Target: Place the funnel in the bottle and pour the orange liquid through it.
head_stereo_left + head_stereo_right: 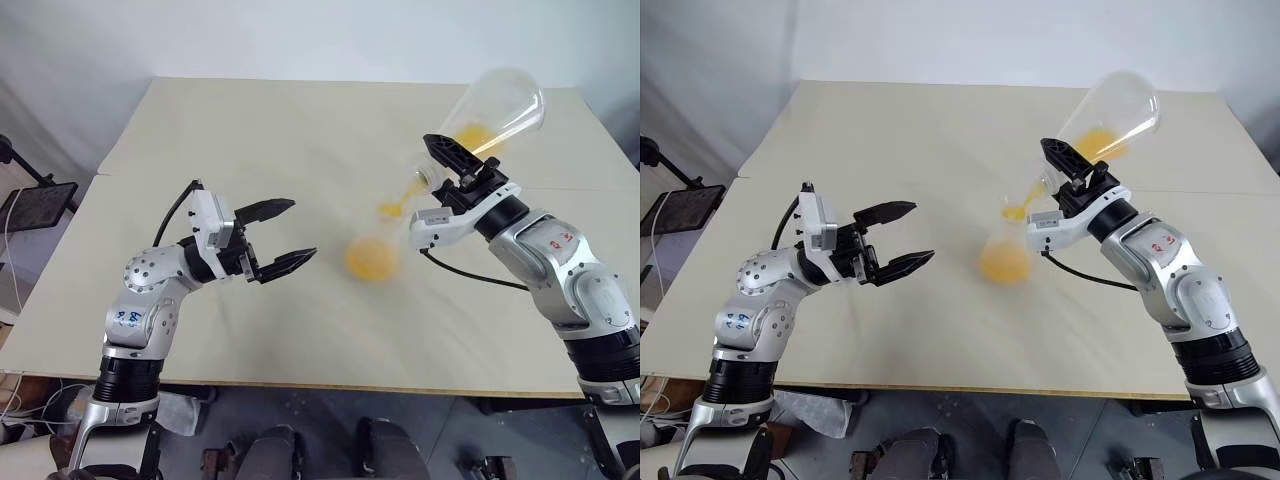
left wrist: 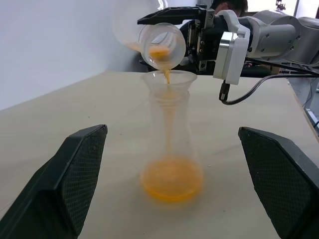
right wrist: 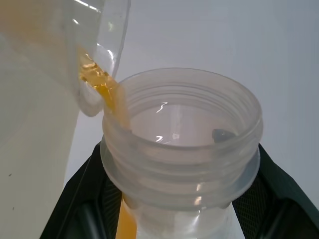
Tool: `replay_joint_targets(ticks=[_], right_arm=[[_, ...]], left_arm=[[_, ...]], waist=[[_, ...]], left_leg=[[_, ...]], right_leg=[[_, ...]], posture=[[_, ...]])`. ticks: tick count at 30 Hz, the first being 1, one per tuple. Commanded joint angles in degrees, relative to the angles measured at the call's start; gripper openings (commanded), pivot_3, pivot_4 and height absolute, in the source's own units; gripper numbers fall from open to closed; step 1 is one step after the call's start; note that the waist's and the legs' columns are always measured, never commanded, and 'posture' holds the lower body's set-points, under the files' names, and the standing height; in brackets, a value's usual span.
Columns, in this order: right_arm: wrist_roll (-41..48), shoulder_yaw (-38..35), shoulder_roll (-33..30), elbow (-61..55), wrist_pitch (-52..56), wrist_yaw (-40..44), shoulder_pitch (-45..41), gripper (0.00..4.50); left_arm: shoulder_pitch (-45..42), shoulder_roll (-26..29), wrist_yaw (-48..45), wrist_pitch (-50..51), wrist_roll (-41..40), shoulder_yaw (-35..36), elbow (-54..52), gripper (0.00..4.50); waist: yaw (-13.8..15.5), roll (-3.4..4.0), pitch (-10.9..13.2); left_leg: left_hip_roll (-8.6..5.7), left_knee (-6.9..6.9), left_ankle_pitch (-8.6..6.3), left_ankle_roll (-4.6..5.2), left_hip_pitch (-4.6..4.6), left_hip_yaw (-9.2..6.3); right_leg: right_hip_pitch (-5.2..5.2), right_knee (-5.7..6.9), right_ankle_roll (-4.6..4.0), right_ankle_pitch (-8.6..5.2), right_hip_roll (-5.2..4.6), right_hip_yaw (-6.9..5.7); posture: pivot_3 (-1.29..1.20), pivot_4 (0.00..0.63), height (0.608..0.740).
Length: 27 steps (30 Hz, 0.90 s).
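So we're well into the pour at this point. The funnel [image 2: 168, 79] is already sitting in the neck of the bottle [image 2: 172, 144], which stands upright on the table [image 1: 300, 130] between our two arms, so that half of the job looks done.

Our right gripper [image 1: 452, 170] is clamped shut on the neck of a clear conical flask [image 1: 497, 105], tipped mouth-down over the funnel. A thin stream of the orange liquid [image 2: 172, 180] runs from the flask's rim into the funnel and down inside the bottle, where a decent puddle has collected at the bottom. A small orange patch is still sitting in the tilted flask (so we're not finished yet, we'd guess a bit more than halfway).

Our left gripper [image 1: 283, 233] is empty, fingers spread wide apart, hovering beside the bottle without touching it.

What's left, as far as we can judge: drain the rest out, then tip the flask back upright and set it down.
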Motion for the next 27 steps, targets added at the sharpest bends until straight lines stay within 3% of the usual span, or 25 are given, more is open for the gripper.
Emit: replay_joint_targets(ticks=[1,27], right_arm=[[-0.20,-2.33,-1.40,-1.47,-0.21,-1.66,-2.07,2.46],[-0.46,-1.75,-1.81,-0.42,-2.06,-3.23,-2.15,2.46]], left_arm=[[0.28,-0.13,-0.40,-1.38,-0.71,0.78,-1.27,4.50],[1.57,0.17,-2.38,-4.54,-0.80,1.62,1.44,4.50]], waist=[[0.00,0.00,0.00],[-0.06,0.00,0.00]], left_leg=[[0.00,0.00,0.00,0.00,0.00,0.00],[0.00,0.00,0.00,0.00,0.00,0.01]], right_leg=[[0.00,0.00,0.00,0.00,0.00,0.00],[0.00,0.00,0.00,0.00,0.00,0.00]], posture=[[0.00,0.150,0.740],[0.00,0.150,0.740]])
